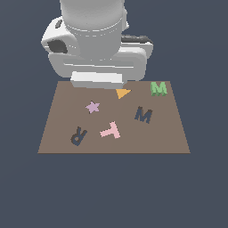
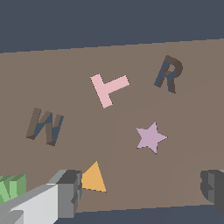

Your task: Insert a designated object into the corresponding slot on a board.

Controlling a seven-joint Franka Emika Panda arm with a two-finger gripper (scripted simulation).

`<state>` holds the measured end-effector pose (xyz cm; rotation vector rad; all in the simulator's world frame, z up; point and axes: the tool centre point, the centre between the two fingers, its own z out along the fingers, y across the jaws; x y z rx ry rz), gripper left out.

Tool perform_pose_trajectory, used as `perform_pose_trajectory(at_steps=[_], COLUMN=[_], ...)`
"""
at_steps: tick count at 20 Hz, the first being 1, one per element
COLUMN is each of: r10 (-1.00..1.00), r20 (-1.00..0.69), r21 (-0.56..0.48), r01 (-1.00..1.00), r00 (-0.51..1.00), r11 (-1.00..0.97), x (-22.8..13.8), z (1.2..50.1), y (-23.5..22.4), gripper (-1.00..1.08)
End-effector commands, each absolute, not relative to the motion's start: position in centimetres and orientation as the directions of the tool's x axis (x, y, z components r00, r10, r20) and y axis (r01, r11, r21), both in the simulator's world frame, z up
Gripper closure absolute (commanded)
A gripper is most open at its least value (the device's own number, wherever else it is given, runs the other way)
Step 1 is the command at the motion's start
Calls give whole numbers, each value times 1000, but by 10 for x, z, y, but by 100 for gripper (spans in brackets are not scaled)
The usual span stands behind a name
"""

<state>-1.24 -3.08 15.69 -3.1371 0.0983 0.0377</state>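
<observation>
Beside tool (image 2: pixel 142 192), outside one finger: green M (image 2: pixel 12 187).

Green M block (image 1: pixel 158 88), dark M recess (image 1: pixel 143 115), R recess (image 1: pixel 78 136), pink T (image 1: pixel 110 130), on board (image 1: pixel 58 100)

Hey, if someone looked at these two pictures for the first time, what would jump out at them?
The big white robot arm looms over the far edge of the brown board. Next comes the bright-green M block, raised at the far corner on the exterior view's right. The dark M-shaped slot lies just nearer, with a pink T beside it; the open fingers hold nothing.
</observation>
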Motion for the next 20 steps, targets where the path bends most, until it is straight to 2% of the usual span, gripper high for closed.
perform_pose_trajectory(at_steps=[1,10,20], r10=[-63,-58,-41], r20=[-24,-21,-11], r21=[-2,-2,-2], r01=[-63,-58,-41], r00=[998,998,999], r11=[-998,-998,-999], x=[-12,-24,-64], z=[157,144,98], y=[-31,-4,87], gripper=[-92,-92,-92])
